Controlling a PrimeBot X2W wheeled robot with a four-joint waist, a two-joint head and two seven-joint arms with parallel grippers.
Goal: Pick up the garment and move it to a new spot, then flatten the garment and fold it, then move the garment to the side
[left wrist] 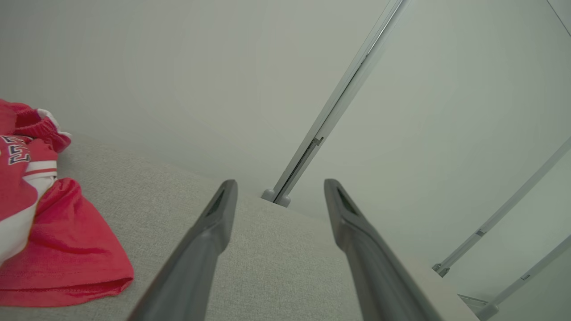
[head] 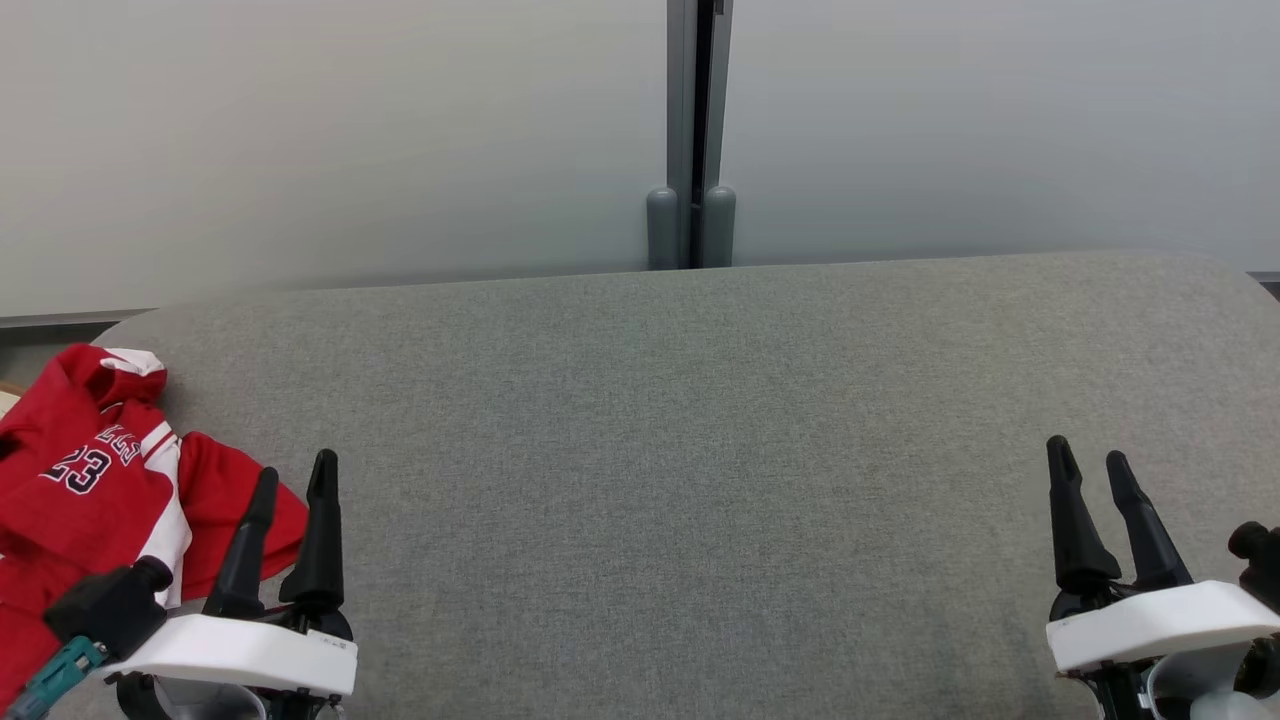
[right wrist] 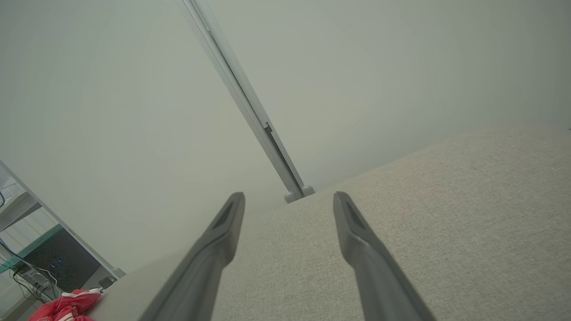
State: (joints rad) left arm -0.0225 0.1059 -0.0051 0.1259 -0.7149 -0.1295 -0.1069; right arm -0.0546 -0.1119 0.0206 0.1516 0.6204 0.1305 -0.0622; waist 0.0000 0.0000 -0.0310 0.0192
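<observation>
The garment (head: 90, 480) is a red and white jersey with the number 23, lying crumpled at the left end of the grey padded surface (head: 680, 450). My left gripper (head: 295, 475) hovers open just right of its edge, with nothing between the fingers. The left wrist view has the garment (left wrist: 49, 236) at its left edge, beside my open left gripper (left wrist: 280, 185). My right gripper (head: 1090, 462) stands open and empty far across the surface at the lower right. From the right wrist, the right gripper (right wrist: 289, 197) points over bare fabric, and the garment (right wrist: 67, 305) is a small red patch at the lower left.
A pale frosted wall runs behind the surface, with a grey vertical post (head: 692, 130) at its middle. The surface's far edge lies close to that wall. A desk with cables (right wrist: 26, 267) stands beyond the left end.
</observation>
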